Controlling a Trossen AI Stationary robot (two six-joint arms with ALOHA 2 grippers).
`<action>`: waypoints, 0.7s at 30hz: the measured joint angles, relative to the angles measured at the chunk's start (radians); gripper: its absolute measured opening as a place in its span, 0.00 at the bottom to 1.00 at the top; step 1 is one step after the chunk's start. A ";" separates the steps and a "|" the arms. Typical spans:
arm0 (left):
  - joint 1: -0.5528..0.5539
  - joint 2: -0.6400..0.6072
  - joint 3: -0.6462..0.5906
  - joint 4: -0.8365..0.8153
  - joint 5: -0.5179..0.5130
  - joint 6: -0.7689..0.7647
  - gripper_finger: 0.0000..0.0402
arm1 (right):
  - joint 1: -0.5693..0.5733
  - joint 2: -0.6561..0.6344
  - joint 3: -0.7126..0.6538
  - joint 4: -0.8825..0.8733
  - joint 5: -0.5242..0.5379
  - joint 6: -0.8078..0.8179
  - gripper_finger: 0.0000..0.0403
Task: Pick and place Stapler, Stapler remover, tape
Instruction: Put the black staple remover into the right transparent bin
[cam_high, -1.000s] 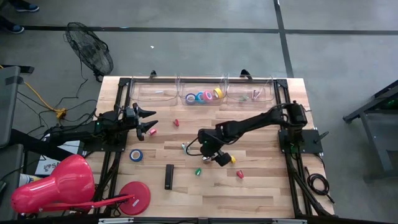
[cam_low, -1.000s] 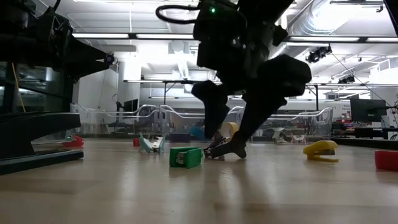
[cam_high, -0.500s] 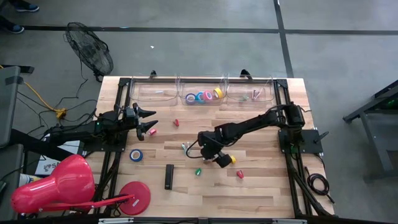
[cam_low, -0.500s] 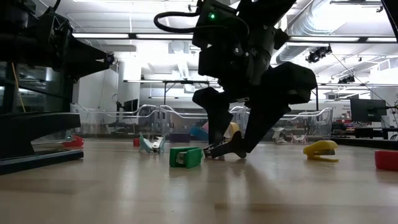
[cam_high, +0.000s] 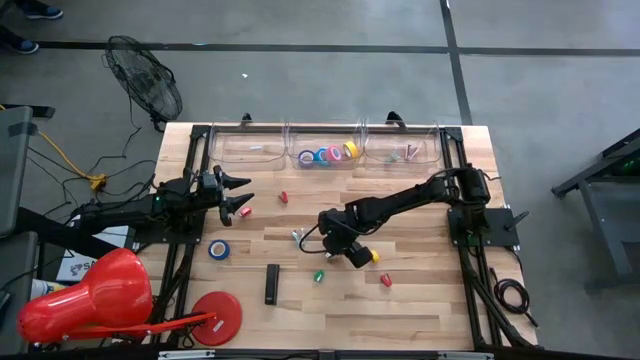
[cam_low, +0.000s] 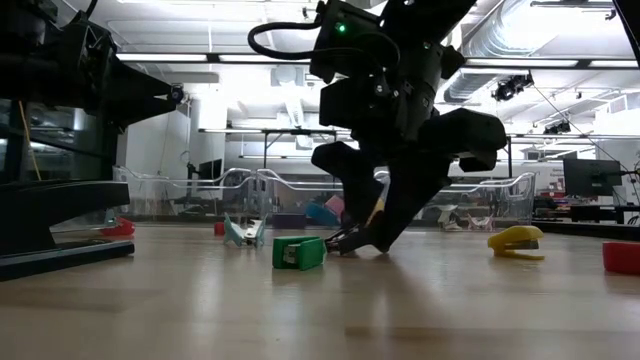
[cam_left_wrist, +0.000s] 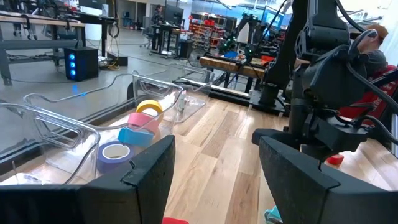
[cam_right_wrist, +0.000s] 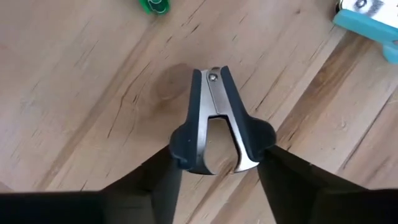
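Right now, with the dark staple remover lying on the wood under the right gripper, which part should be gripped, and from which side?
Grip the staple remover on its two dark rounded side grips, coming straight down from above. It lies flat on the table, its metal jaws narrowing to a point, so the wide grips are probably the steadiest hold. The right gripper already stands with one finger beside each grip.

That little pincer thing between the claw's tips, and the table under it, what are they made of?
The staple remover looks like shiny bare metal down its middle, glinting silver, with matte dark grips that are probably plastic. The table looks like pale wood planks: visible grain and seams, with a slight sheen, perhaps sealed.
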 joint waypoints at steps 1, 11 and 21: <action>0.000 0.000 0.000 0.000 0.000 0.000 0.57 | 0.000 0.000 0.000 0.000 0.000 0.000 0.44; 0.000 0.000 0.000 0.000 0.000 0.000 0.57 | 0.000 0.000 0.000 0.001 -0.001 0.006 0.25; 0.000 0.000 0.000 0.000 0.000 0.000 0.57 | -0.003 -0.007 0.000 -0.004 0.003 0.306 0.20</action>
